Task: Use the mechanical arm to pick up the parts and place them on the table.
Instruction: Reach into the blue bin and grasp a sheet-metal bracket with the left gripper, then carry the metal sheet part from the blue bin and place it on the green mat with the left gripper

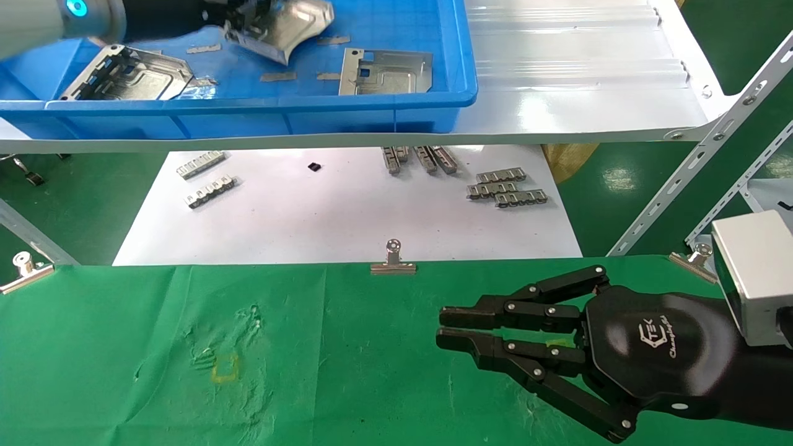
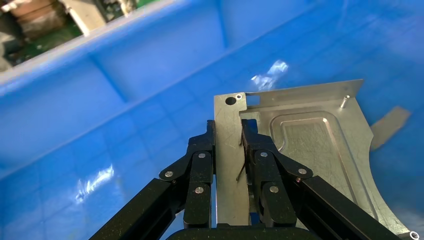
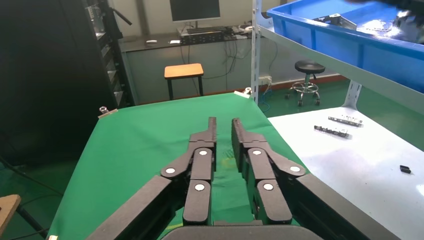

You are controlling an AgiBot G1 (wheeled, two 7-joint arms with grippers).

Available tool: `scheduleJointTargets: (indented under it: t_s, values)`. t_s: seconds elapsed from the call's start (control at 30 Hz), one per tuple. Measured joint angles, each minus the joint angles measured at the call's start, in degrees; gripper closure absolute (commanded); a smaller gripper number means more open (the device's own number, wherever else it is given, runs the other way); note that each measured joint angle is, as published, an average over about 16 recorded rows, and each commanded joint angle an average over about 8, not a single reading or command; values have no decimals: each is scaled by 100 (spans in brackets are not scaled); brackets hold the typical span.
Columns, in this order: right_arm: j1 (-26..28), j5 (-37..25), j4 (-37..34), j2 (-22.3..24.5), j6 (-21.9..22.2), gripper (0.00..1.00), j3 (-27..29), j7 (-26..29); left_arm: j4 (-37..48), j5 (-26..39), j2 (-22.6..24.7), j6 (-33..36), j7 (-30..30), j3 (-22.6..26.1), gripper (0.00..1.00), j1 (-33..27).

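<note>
Gripping one stamped sheet-metal part (image 2: 300, 150) by its edge, the left gripper (image 2: 229, 131) sits inside the blue bin (image 1: 396, 102), fingers clamped on either side of the plate. Two more parts lie flat on the bin floor: one (image 1: 384, 71) near the bin's front wall, another (image 1: 133, 74) toward the bin's left end. The right gripper (image 1: 441, 327) hovers over the green-clothed table (image 1: 155, 347), below the bin, fingers nearly together with a narrow gap, holding nothing.

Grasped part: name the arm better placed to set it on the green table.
Left. The left gripper is clamped on a part over the blue bin; the right gripper hangs empty above the table.
</note>
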Motion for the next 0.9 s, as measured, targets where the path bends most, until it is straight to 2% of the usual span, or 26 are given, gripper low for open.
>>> scheduleJointTargets:
  t_s: [0.23,0.4,0.53,0.7,0.9]
  values:
    - [0,0,0,0,0,0,-1,0,-316,-378,-424,1637,405,-216,100,-63]
    - [0,1,0,0,0,0,-1,0,-576,-659,-781,3029,876,-331,100,10]
    - [0,1,0,0,0,0,-1,-1,-882,-883,-1094,3880,1295,-344,100,193]
    - [0,1,0,1,1,0,-2,-1,-1527,-1249,-1566,4415,1788,-211,100,630]
    - [1,1,0,1,1,0,-2,-1,-2536,-1754,-2226,4448,2376,177,100,1397]
